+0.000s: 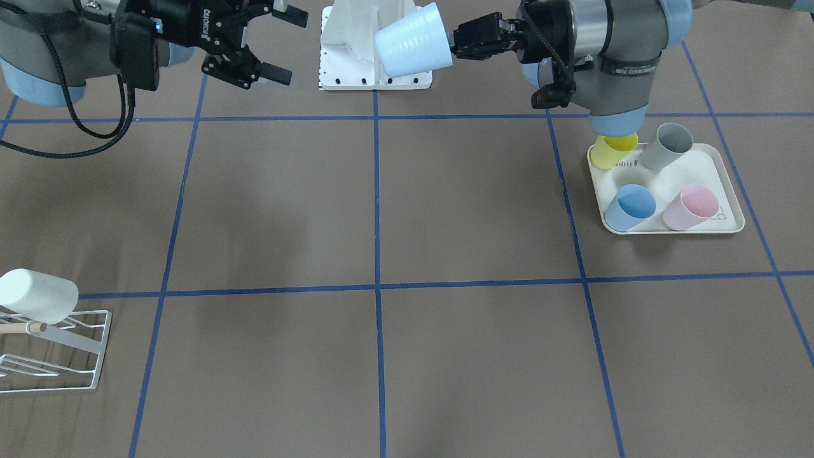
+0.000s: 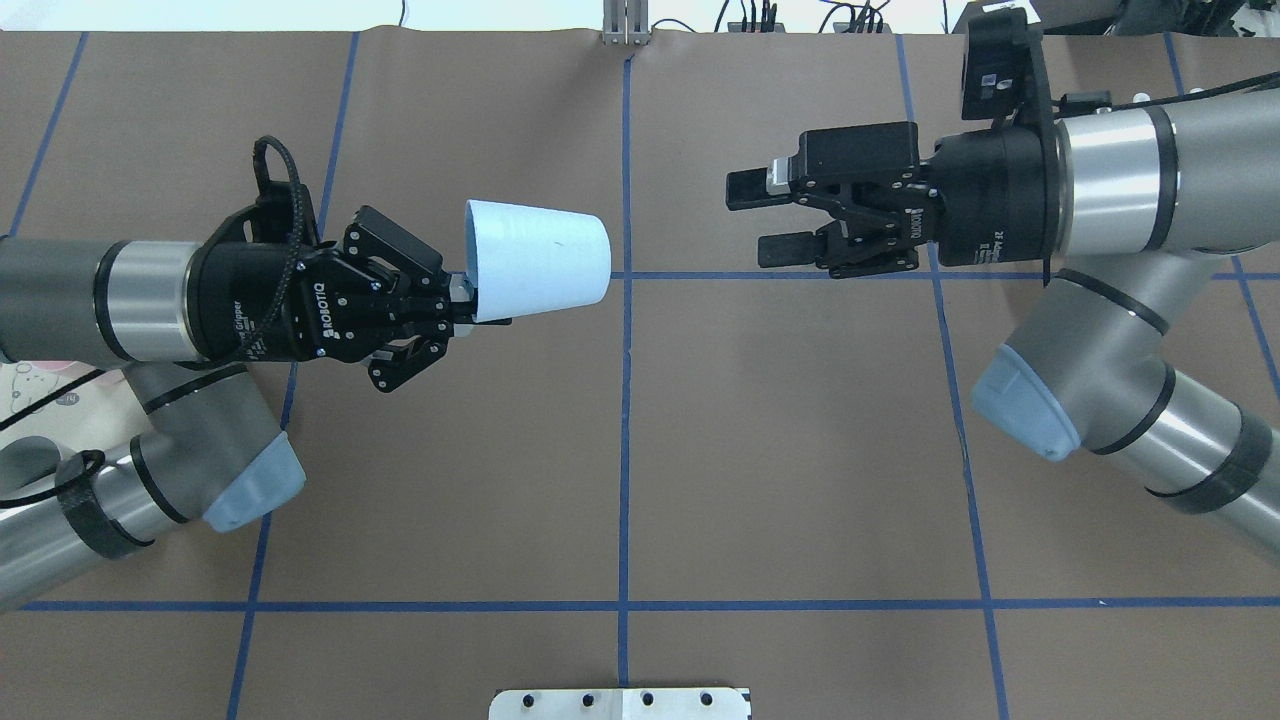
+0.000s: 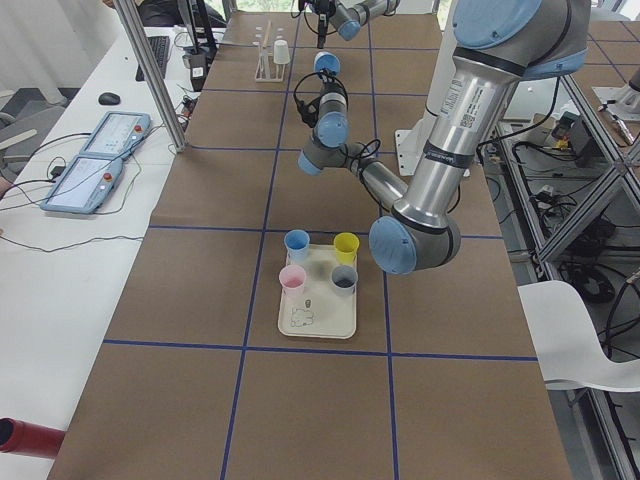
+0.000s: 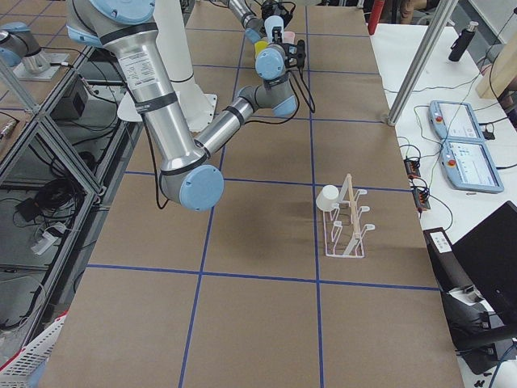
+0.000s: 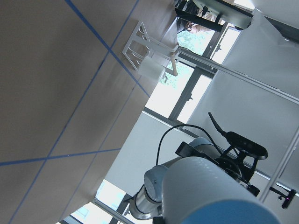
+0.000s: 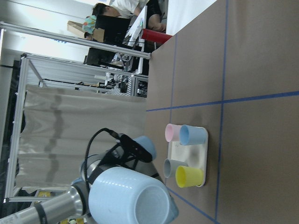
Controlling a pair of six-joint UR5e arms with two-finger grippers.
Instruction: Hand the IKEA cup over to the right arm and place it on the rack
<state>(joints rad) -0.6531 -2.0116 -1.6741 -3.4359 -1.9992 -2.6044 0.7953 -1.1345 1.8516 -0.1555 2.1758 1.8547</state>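
A pale blue IKEA cup [image 2: 538, 260] hangs sideways in the air, its base pointing at the right arm. My left gripper [image 2: 478, 300] is shut on its rim; the front view shows the same gripper [image 1: 455, 44] and cup [image 1: 413, 46]. My right gripper [image 2: 752, 218] stands open about a hand's width from the cup's base, touching nothing, also seen as the right gripper [image 1: 287, 46] from the front. The right wrist view looks at the cup's base [image 6: 135, 196]. The white wire rack [image 1: 76, 356] stands at the table's near left corner with a white cup [image 1: 38, 296] on a prong.
A cream tray [image 1: 718, 166] under the left arm holds a yellow cup [image 1: 613, 150], a grey cup [image 1: 666, 146], a blue cup [image 1: 629, 207] and a pink cup [image 1: 690, 207]. The white robot base plate [image 1: 375, 57] sits behind the held cup. Blue tape lines grid the brown table.
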